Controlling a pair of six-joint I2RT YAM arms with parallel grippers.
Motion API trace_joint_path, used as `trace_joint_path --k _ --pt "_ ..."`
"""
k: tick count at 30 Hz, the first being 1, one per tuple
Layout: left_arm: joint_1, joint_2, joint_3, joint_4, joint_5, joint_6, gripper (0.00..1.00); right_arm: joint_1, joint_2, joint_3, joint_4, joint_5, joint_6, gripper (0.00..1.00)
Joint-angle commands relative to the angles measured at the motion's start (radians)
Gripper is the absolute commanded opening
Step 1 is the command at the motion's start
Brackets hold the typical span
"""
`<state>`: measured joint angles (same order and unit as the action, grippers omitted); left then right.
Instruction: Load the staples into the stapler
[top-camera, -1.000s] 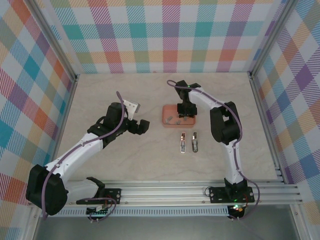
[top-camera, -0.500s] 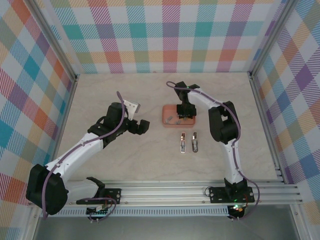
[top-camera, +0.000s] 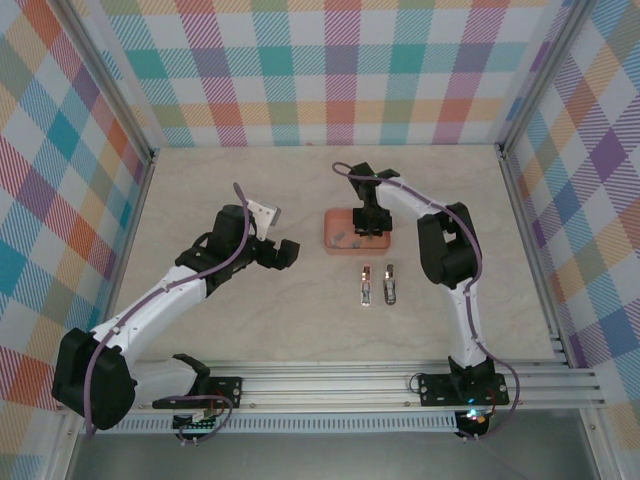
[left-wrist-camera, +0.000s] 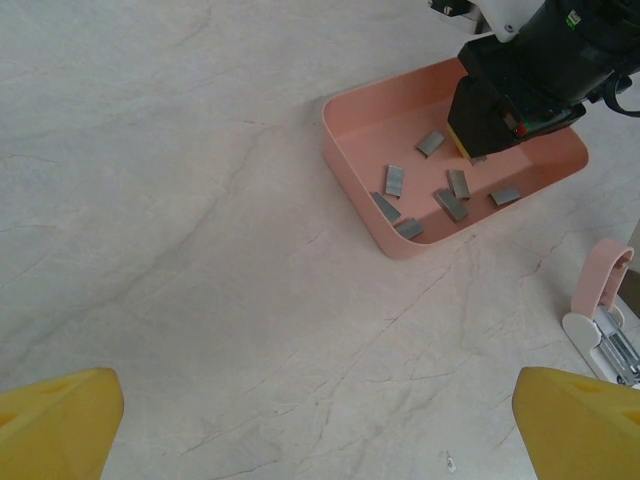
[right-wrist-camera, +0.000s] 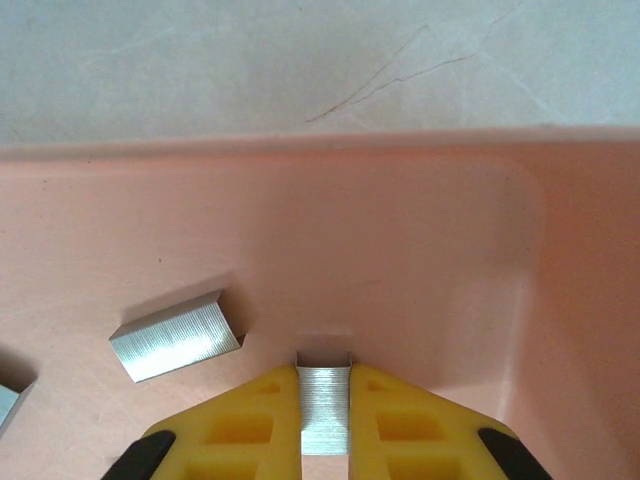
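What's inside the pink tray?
Several loose grey staples lie in the pink tray, and the right gripper is shut on one staple strip. The gripper covers part of the tray floor, so anything beneath it is hidden.

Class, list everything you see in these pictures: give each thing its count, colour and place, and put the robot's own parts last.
tray: one, coral pink, on the table beyond the staplers.
loose staple strips: about seven, grey metal, lying in the tray.
held staple strip: one, grey metal, between the fingers of the right gripper.
staplers: two, one pink and white, one dark grey, side by side on the table.
table: one, pale marbled.
walls: three, multicoloured plaid, around the table.
rails: silver, along the near edge.
left gripper: one, yellow-fingered, open, over the table left of the tray.
right gripper: one, yellow-fingered, shut, down in the tray.
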<state>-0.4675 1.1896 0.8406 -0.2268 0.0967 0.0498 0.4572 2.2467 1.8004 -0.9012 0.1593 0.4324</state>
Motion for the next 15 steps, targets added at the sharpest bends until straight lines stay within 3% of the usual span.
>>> trace_joint_path --k 1,15 --pt "0.008 0.0 0.021 0.026 0.024 0.004 1.0 -0.002 -0.059 -0.035 0.052 0.012 -0.014 0.13" --pt "0.008 0.002 0.022 0.037 0.07 -0.025 1.0 0.027 -0.505 -0.397 0.294 0.064 -0.036 0.13"
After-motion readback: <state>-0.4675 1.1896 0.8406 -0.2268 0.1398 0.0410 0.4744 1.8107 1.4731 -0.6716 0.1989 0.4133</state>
